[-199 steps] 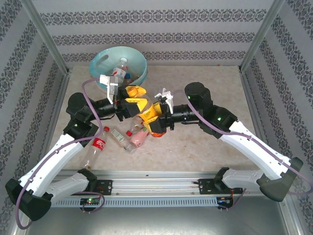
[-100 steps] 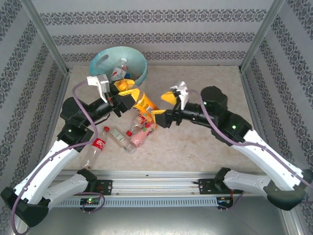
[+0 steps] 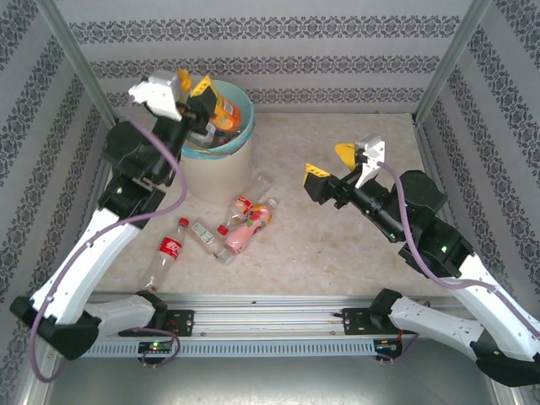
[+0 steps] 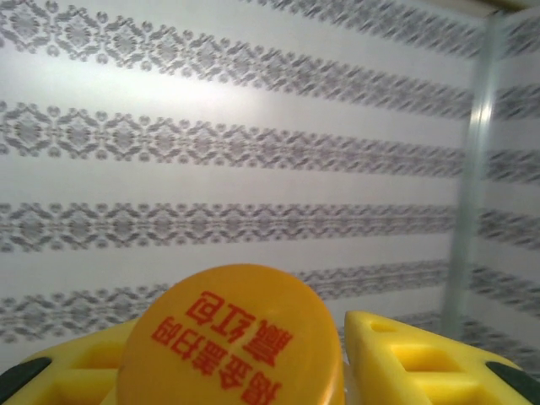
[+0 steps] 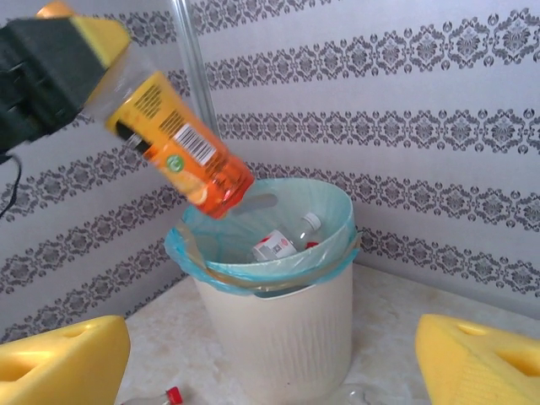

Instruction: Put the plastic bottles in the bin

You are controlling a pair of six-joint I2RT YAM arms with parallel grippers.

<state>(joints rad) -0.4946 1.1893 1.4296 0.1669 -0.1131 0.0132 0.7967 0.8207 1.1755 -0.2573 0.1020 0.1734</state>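
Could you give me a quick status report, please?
Left gripper shut on orange bottle, above bin. Right gripper open, empty. Several bottles lie on table. Drop path clear.

Beige marbled table (image 3: 354, 261) — bin (image 3: 211, 173) stands upright at the far left. A loose cluster of bottles lies on its side left of centre, near the bin's base: clear bottle (image 3: 259, 182) closest to the bin, then pink bottle (image 3: 240, 240) and small bottle (image 3: 205, 235) side by side. Red-label bottle (image 3: 168, 253) lies just left of the cluster — cap toward the far side.
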